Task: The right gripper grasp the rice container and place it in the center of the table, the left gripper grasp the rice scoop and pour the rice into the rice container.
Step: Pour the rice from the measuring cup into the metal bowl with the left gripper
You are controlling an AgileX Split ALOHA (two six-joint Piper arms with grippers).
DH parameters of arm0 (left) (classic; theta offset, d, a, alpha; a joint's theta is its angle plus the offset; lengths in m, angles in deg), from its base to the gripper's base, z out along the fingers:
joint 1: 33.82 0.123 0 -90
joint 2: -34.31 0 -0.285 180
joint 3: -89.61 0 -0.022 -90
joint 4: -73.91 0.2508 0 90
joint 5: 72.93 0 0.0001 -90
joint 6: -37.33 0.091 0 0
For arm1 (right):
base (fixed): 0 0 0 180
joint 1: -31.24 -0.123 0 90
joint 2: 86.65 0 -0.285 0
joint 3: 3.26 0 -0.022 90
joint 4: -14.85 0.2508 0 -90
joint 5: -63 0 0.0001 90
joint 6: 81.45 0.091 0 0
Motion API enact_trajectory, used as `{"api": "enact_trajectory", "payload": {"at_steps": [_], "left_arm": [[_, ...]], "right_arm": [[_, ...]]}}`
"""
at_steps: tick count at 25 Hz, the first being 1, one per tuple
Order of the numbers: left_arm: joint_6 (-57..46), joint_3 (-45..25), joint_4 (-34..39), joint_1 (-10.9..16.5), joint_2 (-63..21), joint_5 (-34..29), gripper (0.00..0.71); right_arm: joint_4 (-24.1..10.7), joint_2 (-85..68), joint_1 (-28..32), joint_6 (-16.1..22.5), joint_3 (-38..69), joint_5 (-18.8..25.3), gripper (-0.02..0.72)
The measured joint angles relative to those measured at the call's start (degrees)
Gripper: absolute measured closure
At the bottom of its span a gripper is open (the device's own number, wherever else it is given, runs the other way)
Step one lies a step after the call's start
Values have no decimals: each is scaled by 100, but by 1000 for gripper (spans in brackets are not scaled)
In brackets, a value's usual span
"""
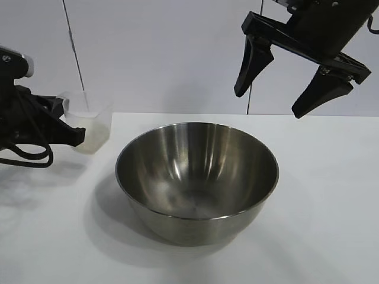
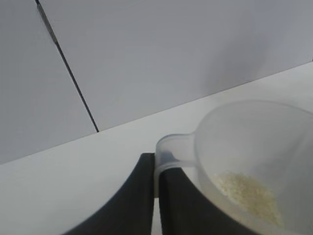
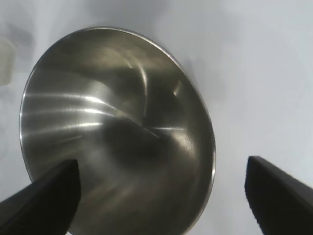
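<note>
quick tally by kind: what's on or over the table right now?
Steel bowls: 1, the rice container, empty
Clear plastic cups: 1, the rice scoop, with rice inside
Black pincers: 2, left pincer shut on the scoop's handle tab, right pincer open above the bowl
Total: 4

I am watching through an exterior camera facing out from the two arms' own side across the table (image 1: 331, 195), looking slightly down at close range on the rice container (image 1: 197, 177). My left wrist camera is looking almost level along the left gripper (image 2: 155, 205) toward the wall, pressed close to the rice scoop (image 2: 254, 147). My right wrist camera is peering steeply down, sharing the rice container (image 3: 117, 132) with the exterior view.
</note>
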Motion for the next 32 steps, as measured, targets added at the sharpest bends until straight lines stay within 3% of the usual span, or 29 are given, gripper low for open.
{"api": "enact_trajectory", "payload": {"at_steps": [6,12,23,29,32], "left_arm": [[188,314,963,0,-388,-177,697],[225,945,1589,-42,-762,-1186,697],[1810,1284,1811,-1077,-832,-2259,697],[2636,1295,1833,-1150,-832,-2337,697],[2821,1301,2203,-1150,-832,-2350,697]], "right_arm": [[0,0,0,0,0,0,72],[-131,0,0,0,0,0,72],[-291,0,0,162,0,-5,72],[-299,0,0,162,0,0,72],[-299,0,0,162,0,0,72]]}}
